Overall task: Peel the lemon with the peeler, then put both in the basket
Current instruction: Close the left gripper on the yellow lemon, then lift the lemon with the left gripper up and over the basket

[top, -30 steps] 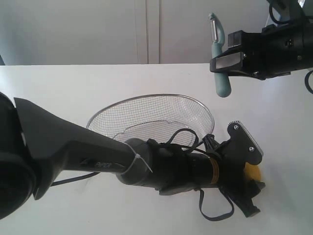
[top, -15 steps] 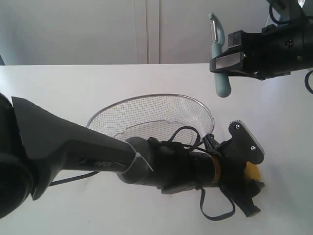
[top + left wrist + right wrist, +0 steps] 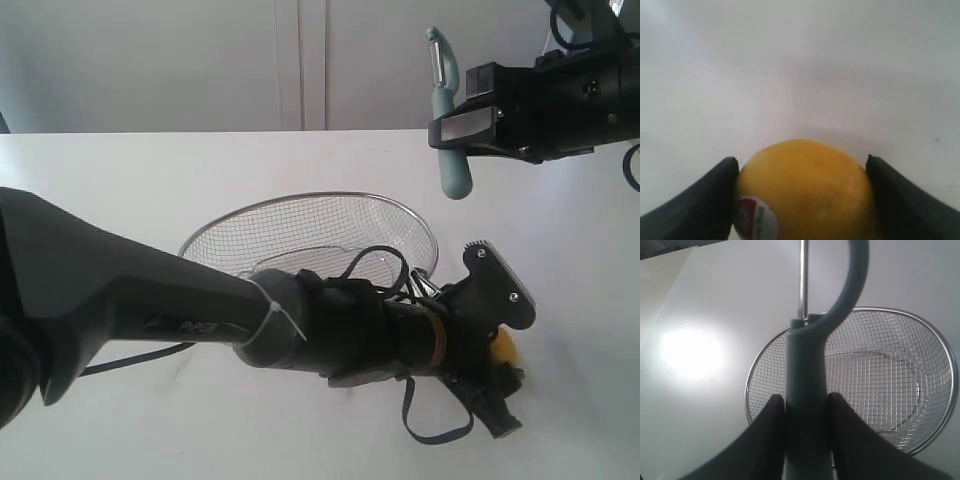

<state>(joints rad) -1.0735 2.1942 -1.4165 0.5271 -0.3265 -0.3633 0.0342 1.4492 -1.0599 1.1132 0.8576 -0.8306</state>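
My left gripper [image 3: 801, 160] is shut on the lemon [image 3: 805, 195], a small yellow fruit with a red-and-white sticker; one black finger presses on each side. In the exterior view the lemon [image 3: 505, 347] shows as a yellow patch inside the left gripper [image 3: 500, 365], low by the white table, just right of the basket [image 3: 310, 197]. My right gripper [image 3: 462, 128] is shut on the pale teal handle of the peeler [image 3: 452, 172] and holds it upright, high at the back right, blade up. In the right wrist view the peeler [image 3: 807, 385] sits between the right gripper [image 3: 806, 407] fingers, above the wire-mesh basket [image 3: 748, 390].
The white table [image 3: 120, 180] stretches left and behind the basket. My left arm's dark body [image 3: 150, 300] crosses the front of the exterior view and hides the basket's near rim. A pale wall stands behind the table.
My left arm has shifted slightly, carrying the gripper and the lemon a little to the left. The right arm and the peeler have not moved.
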